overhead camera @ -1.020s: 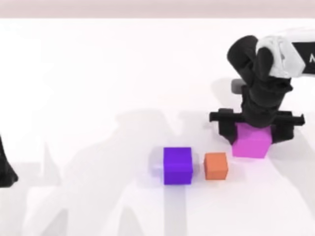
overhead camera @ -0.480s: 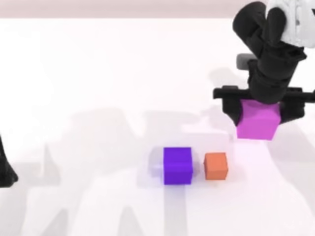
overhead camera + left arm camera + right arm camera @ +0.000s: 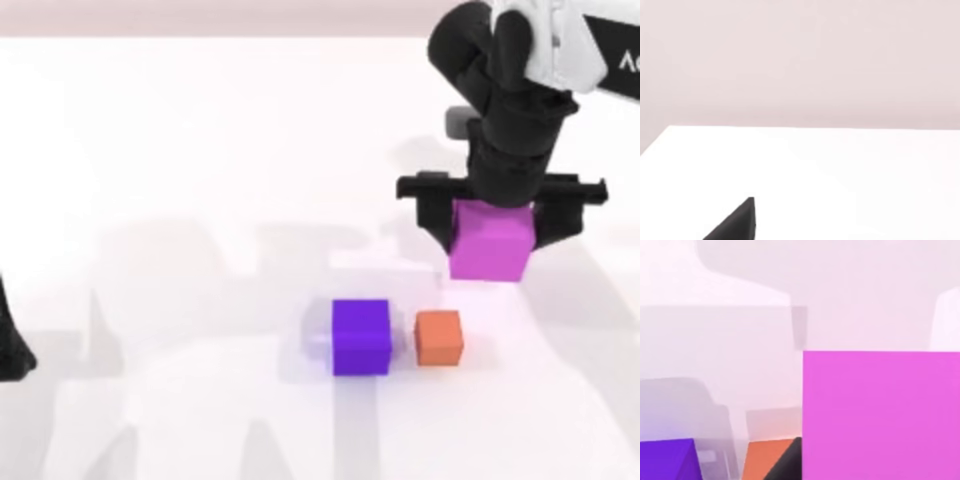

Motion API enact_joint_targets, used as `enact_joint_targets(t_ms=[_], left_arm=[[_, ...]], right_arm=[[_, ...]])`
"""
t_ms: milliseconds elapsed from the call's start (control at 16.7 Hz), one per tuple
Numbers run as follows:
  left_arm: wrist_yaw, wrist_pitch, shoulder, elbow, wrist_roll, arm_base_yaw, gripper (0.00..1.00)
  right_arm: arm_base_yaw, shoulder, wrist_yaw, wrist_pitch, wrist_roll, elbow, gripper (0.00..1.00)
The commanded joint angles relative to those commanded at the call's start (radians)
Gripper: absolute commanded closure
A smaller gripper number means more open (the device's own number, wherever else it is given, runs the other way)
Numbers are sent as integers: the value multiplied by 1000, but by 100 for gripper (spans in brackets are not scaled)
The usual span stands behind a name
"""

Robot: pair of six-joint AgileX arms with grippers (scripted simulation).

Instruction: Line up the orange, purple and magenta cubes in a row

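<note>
Right gripper is clamped on the magenta cube, 1 finger on each side, holding it clear of the table; its faint pink-tinted shadow lies below and apart from it, so I judge it airborne. The cube hangs behind and a little right of the orange cube. Purple cube sits just left of the orange one, a narrow gap between them, both flat on the table and roughly square to each other: 2 of 3 cubes look placed. The right wrist view shows the magenta face filling the near field, with the orange and purple cubes low and beyond. Left arm is parked at the table's left edge; its claw state cannot be told. Risks, as judged: the magenta cube is the largest, so lowering it too close could clip the orange cube and shove it toward the purple one, spoiling the spacing. A release with the cube rotated or off the row's line would leave it crooked. Grip slip during travel is possible given the shallow finger contact.
</note>
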Motion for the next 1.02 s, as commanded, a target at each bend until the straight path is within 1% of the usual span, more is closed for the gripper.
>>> enact_joint_targets(t_ms=[180,480,660,840,1020], left_arm=[[0,0,0,0,0,0,0],[0,0,0,0,0,0,0],[0,0,0,0,0,0,0],[0,0,0,0,0,0,0],[0,0,0,0,0,0,0]], right_arm=[[98,102,1,-83,87,179,100],[291,290,1,-243,253,532,100],[394,377,2,-319,339,705,100],[456,424,4,-361,391,803,100],[465,430,5,-367,399,816,100]])
